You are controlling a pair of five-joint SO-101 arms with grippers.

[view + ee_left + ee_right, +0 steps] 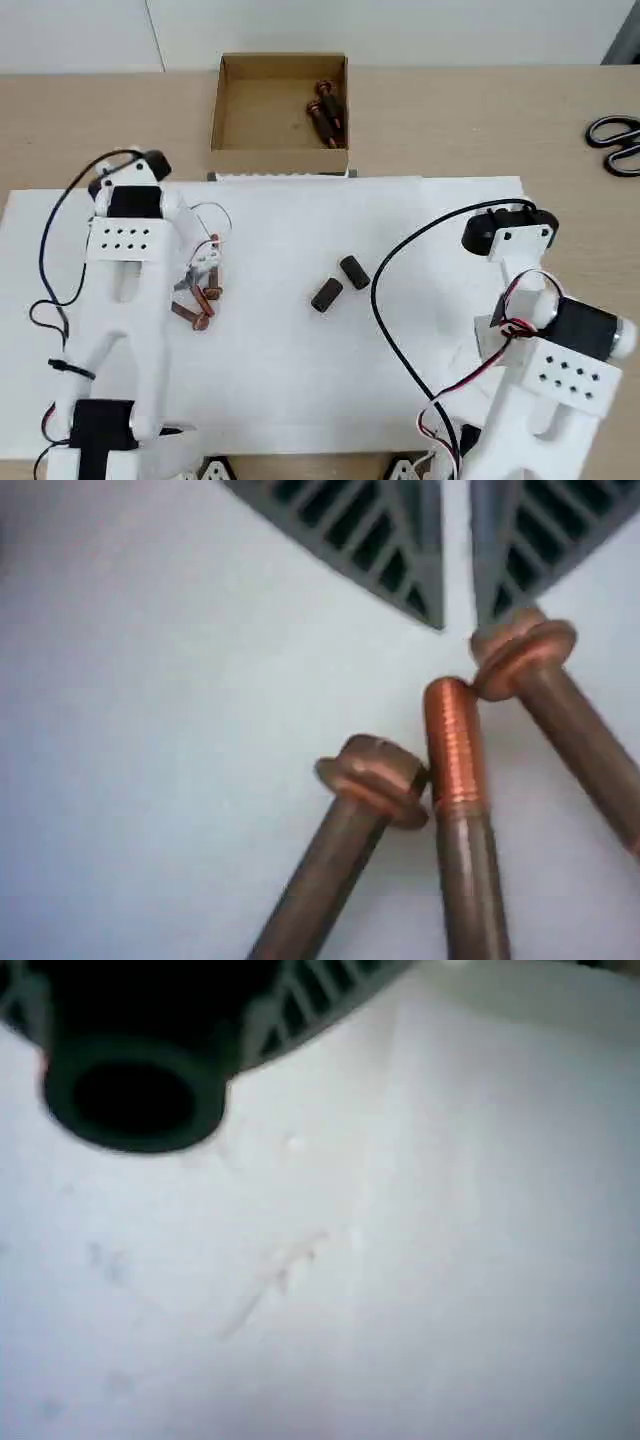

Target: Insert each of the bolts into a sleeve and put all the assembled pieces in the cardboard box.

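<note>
Cardboard box (262, 112) at the worktop's (450, 110) far edge holds assembled pieces (327, 112). The right gripper (228, 1032) seems clamped on a sleeve (132, 1100); the left gripper (457, 610), jaws slightly apart, hangs over three copper bolts (455, 780) on the white sheet (300, 380). Bolts look stiff, light and slick: best pinched across the shank below the head.

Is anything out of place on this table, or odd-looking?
Only the black-handled metal scissors on the bare wooden table, beside the white sheet, seem unrelated to the job. Nothing looks spilled or damaged.
</note>
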